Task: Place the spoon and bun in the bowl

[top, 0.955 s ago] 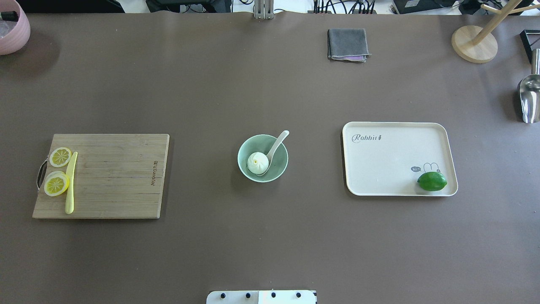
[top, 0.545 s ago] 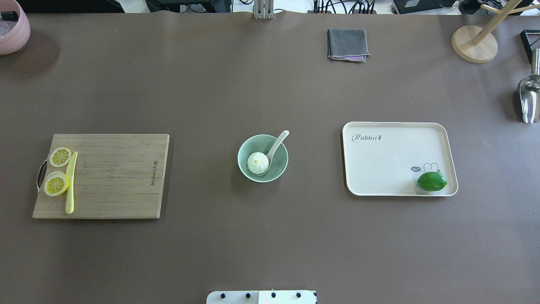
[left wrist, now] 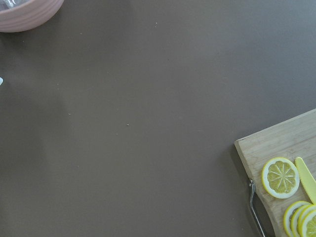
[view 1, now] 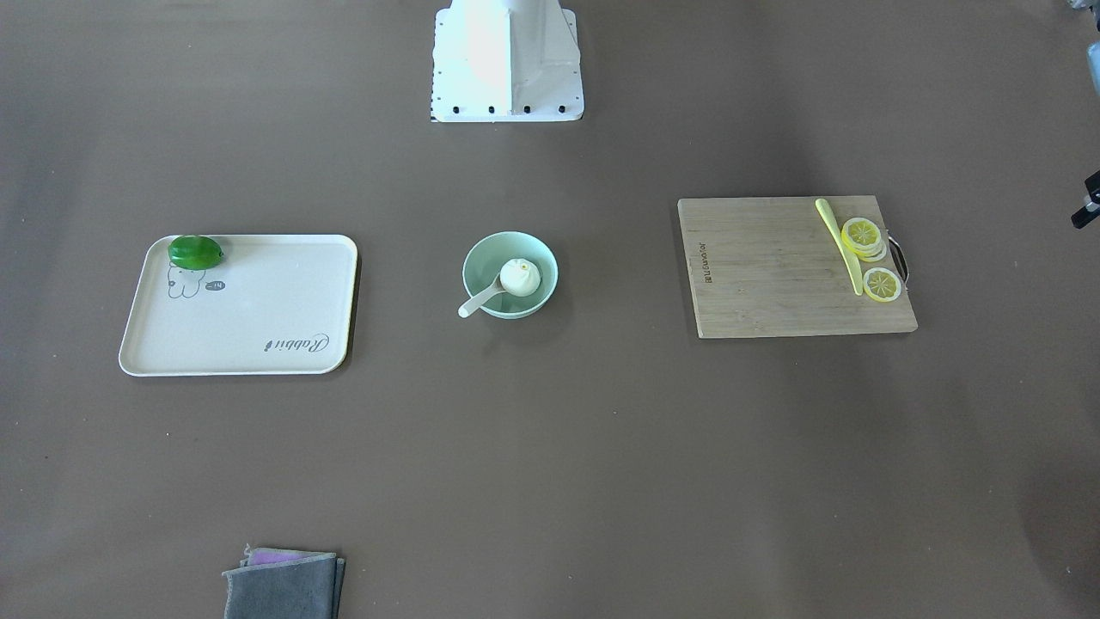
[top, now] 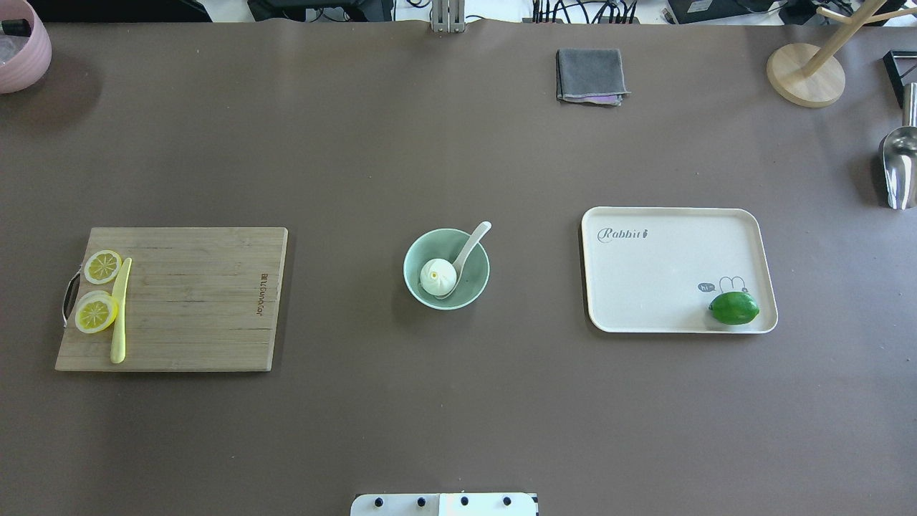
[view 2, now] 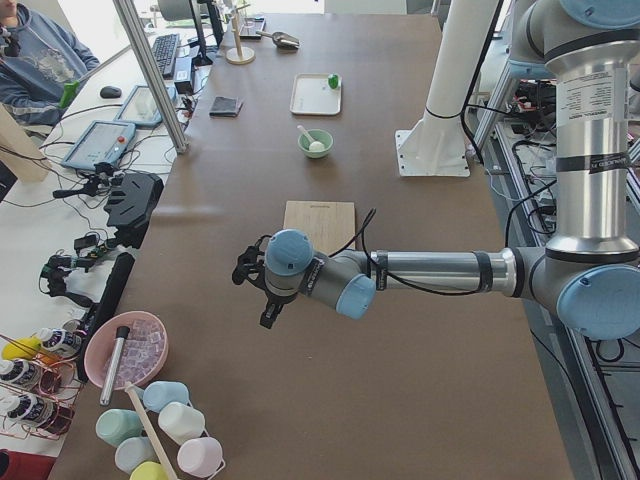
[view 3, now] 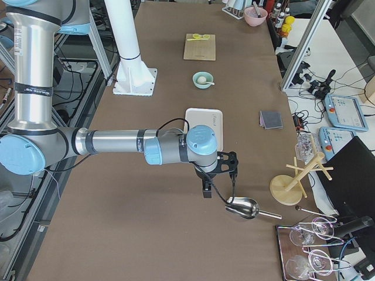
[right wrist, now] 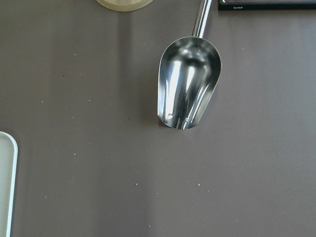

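Observation:
The pale mint-green bowl (top: 478, 284) stands at the table's middle, and also shows in the front view (view 1: 479, 259). The white bun (top: 437, 276) lies inside it. The white spoon (top: 469, 247) rests with its scoop in the bowl beside the bun, its handle leaning over the far right rim. My left gripper (view 2: 252, 285) hovers over bare table past the cutting board, far from the bowl. My right gripper (view 3: 220, 181) hovers near a metal scoop, beyond the tray. Both show only in the side views, and they are open.
A wooden cutting board (top: 193, 301) with lemon slices (top: 97, 313) and a yellow knife (top: 119, 312) lies left. A cream tray (top: 659, 265) with a green lime (top: 733, 307) lies right. A grey cloth (top: 589, 75), metal scoop (right wrist: 187, 84), wooden stand (top: 806, 75) and pink bowl (top: 21, 50) sit at the edges.

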You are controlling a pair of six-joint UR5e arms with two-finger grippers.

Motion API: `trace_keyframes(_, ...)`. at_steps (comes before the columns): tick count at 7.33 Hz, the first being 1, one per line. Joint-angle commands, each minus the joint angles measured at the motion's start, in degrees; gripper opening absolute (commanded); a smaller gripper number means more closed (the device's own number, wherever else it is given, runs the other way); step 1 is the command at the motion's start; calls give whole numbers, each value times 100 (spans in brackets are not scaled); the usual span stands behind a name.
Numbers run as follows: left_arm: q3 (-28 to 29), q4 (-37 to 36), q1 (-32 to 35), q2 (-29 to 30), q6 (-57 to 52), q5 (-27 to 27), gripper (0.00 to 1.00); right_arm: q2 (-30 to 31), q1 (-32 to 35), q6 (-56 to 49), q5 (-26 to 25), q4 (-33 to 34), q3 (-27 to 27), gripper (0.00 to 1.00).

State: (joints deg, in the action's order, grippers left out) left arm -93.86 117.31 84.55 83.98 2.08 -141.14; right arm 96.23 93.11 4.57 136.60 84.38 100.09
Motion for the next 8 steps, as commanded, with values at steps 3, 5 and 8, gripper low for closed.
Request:
trace_keyframes(3, -123, -454, 9, 101, 257, -142, 99, 71, -4, 9, 146, -27, -42, 100)
trace_keyframes(5, -263, -507, 44, 14, 275, -151, 99, 132, -12, 0, 270, -45, -16, 100)
trace_keyframes(8, -931, -1527, 53, -161, 293, -81, 99, 124, -232, -35, 279, -36, 28, 100)
